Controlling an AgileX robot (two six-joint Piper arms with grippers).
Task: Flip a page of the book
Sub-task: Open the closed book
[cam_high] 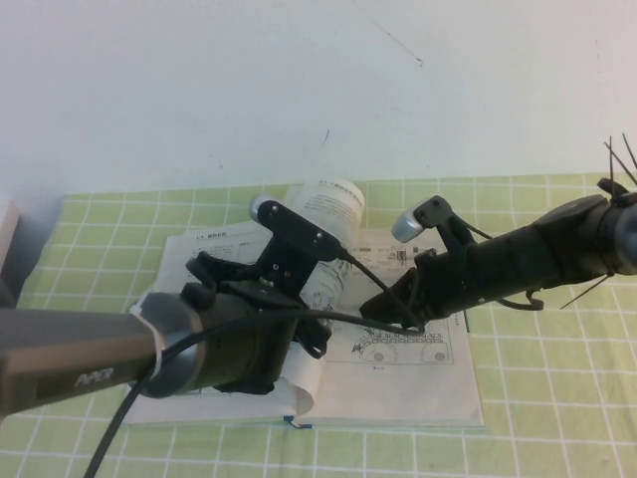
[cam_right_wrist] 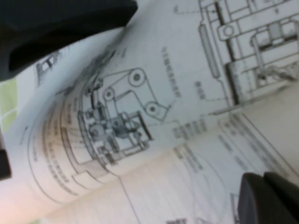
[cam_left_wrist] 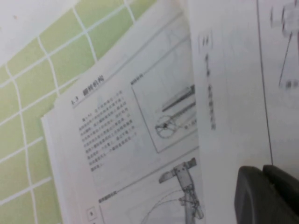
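Left claw (cam_high: 299, 334) apparently against curled page (cam_high: 333, 214), right claw over flat right-hand page.

**Open book seen close from the left wrist**

The book (cam_left_wrist: 117, 140) lies open on a green checked cloth (cam_left_wrist: 42, 79), showing Chinese text beside framed machine diagrams. A raised page (cam_left_wrist: 229, 93) curves over it, faint print showing through. The left gripper (cam_left_wrist: 267, 193) appears as dark fingertips pressed together, just beside that page.
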